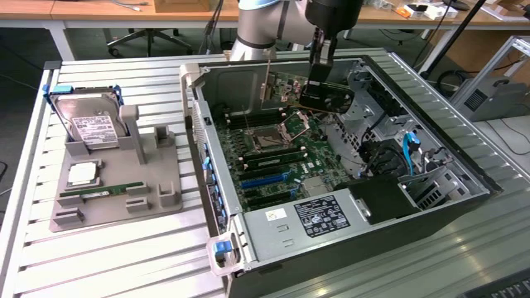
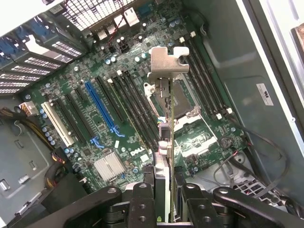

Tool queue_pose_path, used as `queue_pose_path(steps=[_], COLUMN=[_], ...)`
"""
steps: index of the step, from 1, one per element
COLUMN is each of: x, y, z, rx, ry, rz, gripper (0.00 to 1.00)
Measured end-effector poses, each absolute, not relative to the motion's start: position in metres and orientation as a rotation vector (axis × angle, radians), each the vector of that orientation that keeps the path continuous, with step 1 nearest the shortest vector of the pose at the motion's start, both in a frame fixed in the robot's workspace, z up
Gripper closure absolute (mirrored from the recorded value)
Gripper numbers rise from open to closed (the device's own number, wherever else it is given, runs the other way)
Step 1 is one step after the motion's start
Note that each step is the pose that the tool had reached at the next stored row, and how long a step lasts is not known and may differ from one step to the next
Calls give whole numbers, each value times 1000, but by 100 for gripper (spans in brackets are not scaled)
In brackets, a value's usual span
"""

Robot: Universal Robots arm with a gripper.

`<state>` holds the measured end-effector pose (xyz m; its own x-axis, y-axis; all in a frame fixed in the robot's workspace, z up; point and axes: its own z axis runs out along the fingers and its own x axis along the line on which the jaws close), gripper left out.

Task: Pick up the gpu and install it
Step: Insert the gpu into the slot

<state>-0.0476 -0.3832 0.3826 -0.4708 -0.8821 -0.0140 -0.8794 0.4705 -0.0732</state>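
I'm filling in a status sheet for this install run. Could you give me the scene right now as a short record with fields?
gripper: shut on the gpu
gpu position: in the air inside the open computer case, above the motherboard, not seated in any slot
gpu pose: held on edge, roughly upright
holder tray: outside the case on the exterior view's left
still in tray: hard drive, memory stick
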Motion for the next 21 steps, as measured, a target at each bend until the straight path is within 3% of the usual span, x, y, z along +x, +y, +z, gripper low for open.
queue_pose_path(steps=[21], x=[-48], y=[-383], z=[383], rx=[-1654], ry=[2609], rz=[-84], gripper=[73])
